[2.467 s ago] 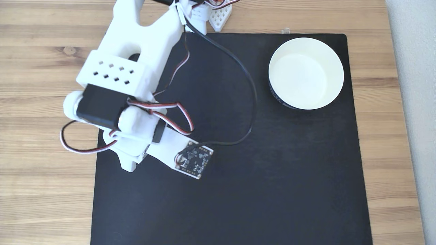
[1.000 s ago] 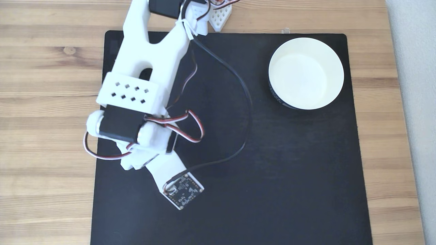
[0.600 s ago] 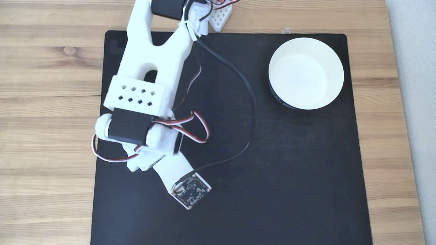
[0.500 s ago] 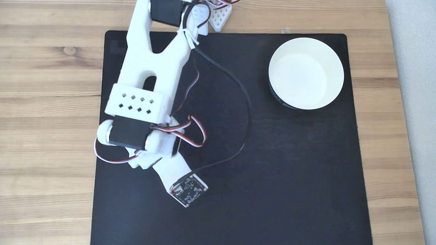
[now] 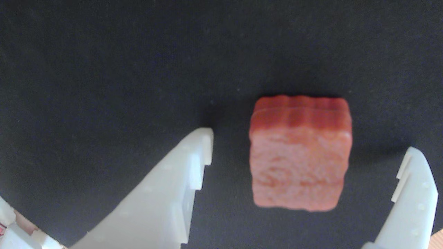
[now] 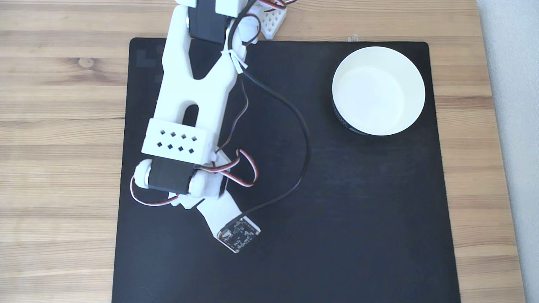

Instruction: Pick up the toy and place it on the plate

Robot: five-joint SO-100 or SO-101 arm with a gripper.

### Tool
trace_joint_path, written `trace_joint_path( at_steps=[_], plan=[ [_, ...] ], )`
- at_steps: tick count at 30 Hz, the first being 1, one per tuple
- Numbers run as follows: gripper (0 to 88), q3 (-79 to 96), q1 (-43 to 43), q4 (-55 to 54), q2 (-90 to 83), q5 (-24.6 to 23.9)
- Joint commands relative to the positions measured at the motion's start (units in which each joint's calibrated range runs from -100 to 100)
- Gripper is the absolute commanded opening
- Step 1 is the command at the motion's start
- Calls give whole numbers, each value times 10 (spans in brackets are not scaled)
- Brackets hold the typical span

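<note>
In the wrist view, the toy [image 5: 300,154], a reddish-brown square block with rounded corners, a ridged far edge and a rough, biscuit-like top, lies flat on the black mat [image 5: 104,69]. The gripper [image 5: 309,152] stands wide open around it: one white finger [image 5: 173,193] rises from the lower left with its tip just left of the toy, and the other finger [image 5: 413,200] comes up at the lower right edge, its tip off the toy's right side. Dark mat shows between the toy and each finger, so neither touches it, and the gap on the right looks wider than the one on the left. The gripper has hold of nothing. A sliver of wooden table [image 5: 436,238] shows at the bottom right corner. In the fixed view, looking down from above, the white arm [image 6: 185,105] reaches from the top edge down over the left part of the black mat [image 6: 337,231], which lies on a wooden table [image 6: 54,126]. A small circuit board [image 6: 238,234] on the wrist faces up, and a black cable [image 6: 294,126] loops from it back toward the arm's base. The plate [image 6: 378,90], a round white bowl-like dish with a dark outer band, sits near the mat's upper right corner, well apart from the arm. The arm's body hides the gripper's fingers and the toy here.
</note>
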Motion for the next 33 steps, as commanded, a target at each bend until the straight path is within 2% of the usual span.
trace_joint_path(
  at_steps=[1, 4, 6, 8, 9, 12, 21, 26, 33],
  plan=[
    [375, -17, 1, -5, 8, 4],
    [371, -16, 1, -5, 14, 4],
    [335, -16, 1, -5, 15, 1],
    [264, -19, 1, -6, 16, -1],
    [162, -17, 1, -19, 16, -1],
    [24, -12, 3, -18, 17, -1],
    [24, -15, 1, -19, 6, -1],
    [24, -80, -13, -18, -18, 2],
    [24, -88, -67, -20, -152, 3]
  ],
)
